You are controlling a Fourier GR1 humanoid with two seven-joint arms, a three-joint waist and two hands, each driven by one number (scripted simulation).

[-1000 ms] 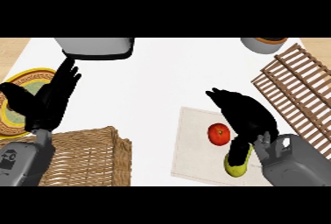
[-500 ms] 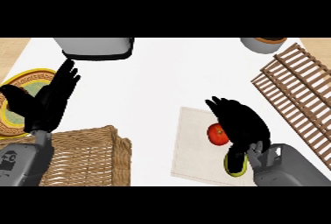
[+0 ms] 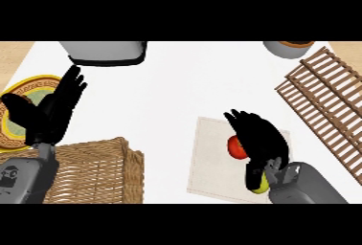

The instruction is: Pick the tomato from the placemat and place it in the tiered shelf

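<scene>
A red tomato lies on a pale square placemat at the lower right. My right hand hovers right over it, fingers spread and slightly bent, covering its right side; I cannot see a closed hold. A yellow-green fruit peeks out under the wrist. The wooden slatted tiered shelf stands at the right edge. My left hand rests open at the left, fingers up.
A wicker basket fills the lower left. A yellow patterned plate lies behind my left hand. A grey pot sits at the top, and a small bowl at the top right.
My right hand has slid left and down over the placemat, coming closer over the tomato. The left hand has stayed still.
</scene>
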